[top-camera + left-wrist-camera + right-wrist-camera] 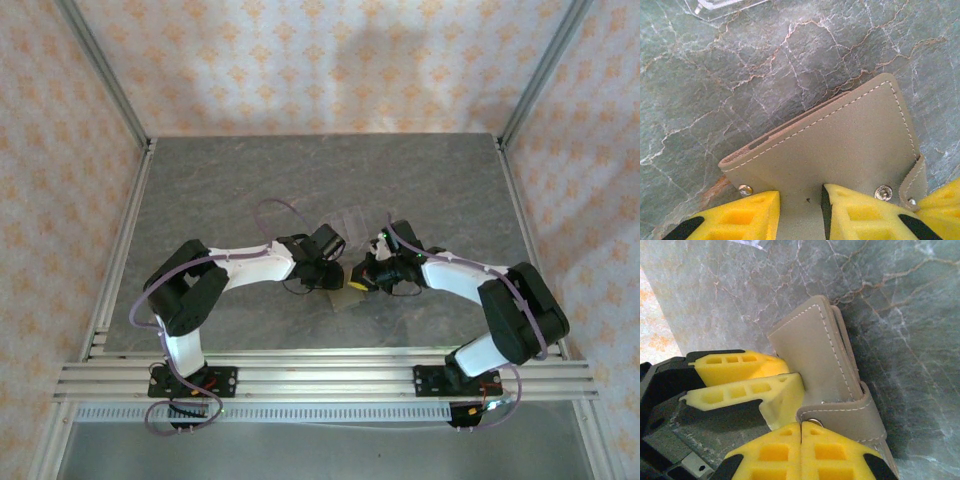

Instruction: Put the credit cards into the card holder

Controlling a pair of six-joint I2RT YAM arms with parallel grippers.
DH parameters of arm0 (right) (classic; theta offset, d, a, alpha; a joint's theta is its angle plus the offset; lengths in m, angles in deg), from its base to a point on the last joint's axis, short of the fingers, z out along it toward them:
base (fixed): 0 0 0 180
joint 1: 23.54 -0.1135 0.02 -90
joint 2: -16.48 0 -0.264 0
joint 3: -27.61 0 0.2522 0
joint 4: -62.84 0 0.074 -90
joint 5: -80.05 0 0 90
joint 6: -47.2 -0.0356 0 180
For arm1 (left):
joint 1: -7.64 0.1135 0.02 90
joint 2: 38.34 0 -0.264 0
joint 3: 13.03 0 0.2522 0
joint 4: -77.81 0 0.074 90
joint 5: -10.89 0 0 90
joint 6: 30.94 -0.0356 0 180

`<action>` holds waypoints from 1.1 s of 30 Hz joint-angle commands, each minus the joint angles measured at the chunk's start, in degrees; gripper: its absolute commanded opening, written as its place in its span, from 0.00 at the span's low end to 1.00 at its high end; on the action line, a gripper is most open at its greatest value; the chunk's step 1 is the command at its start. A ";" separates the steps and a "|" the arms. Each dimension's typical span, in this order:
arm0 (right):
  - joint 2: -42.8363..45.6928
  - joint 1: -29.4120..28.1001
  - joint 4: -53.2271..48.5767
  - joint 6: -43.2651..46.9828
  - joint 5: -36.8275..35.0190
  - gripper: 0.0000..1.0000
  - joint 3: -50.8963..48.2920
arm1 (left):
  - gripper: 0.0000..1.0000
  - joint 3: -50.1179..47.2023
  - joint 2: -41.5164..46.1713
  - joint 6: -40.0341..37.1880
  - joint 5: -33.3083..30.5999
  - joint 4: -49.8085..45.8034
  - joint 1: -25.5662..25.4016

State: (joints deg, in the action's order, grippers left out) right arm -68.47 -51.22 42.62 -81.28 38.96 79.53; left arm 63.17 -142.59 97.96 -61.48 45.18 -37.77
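The grey marbled table (pixel 200 180) spans the top view. At its centre, and low in the middle of the left wrist view, is the tan card holder (pixel 840 145). The left gripper (pixel 801 194) rests on its face, jaws part open. The right gripper (pixel 801 427) is pressed fully together at the strap (pixel 850 407), perhaps nipping it.
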 commanded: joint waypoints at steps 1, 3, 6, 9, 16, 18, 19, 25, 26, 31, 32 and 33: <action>0.93 -0.53 -1.97 1.31 3.72 0.00 1.99 | 0.30 -1.96 -2.35 -1.19 -0.41 2.94 -1.17; 0.90 -0.54 -0.91 0.56 4.15 0.00 2.08 | 0.30 -1.90 -2.62 -1.19 -0.07 3.29 -1.18; 0.44 -0.53 -0.98 0.20 4.60 0.00 2.95 | 0.30 -1.81 -2.89 -1.22 0.13 3.66 -1.45; -0.19 -0.55 -1.32 0.16 4.71 0.00 3.75 | 0.30 -1.79 -2.98 -1.23 0.23 3.84 -1.59; -0.70 -0.53 -1.60 -0.11 4.49 0.00 3.47 | 0.30 -1.61 -2.89 -1.37 0.39 4.02 -1.58; -0.86 -0.53 -1.38 -0.24 4.27 0.00 2.93 | 0.30 -1.53 -2.85 -1.37 0.51 4.11 -1.56; -1.07 -0.53 -0.97 -0.37 4.33 0.00 2.69 | 0.30 -1.44 -2.98 -1.37 0.48 4.20 -1.59; -1.70 -0.62 0.70 -1.25 4.66 0.00 2.41 | 0.30 -1.26 -3.46 -1.19 0.72 4.46 -1.85; -2.03 -0.70 0.81 -1.34 4.79 0.00 2.52 | 0.30 -1.18 -3.55 -1.19 0.73 4.46 -1.88; -2.97 -1.06 1.53 -1.70 5.04 0.00 2.98 | 0.30 -0.77 -3.79 -1.10 0.64 4.42 -2.04; -3.06 -1.19 1.58 -1.71 5.06 0.00 3.06 | 0.30 -0.80 -3.80 -1.10 0.60 4.45 -2.00; -3.09 -1.20 1.66 -1.80 5.06 0.00 3.09 | 0.30 -0.82 -3.84 -1.15 0.65 4.42 -2.05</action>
State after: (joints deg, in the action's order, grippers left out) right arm -71.25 -51.22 41.84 -82.18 39.70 81.25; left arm 62.97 -142.65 97.96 -61.55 45.72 -38.12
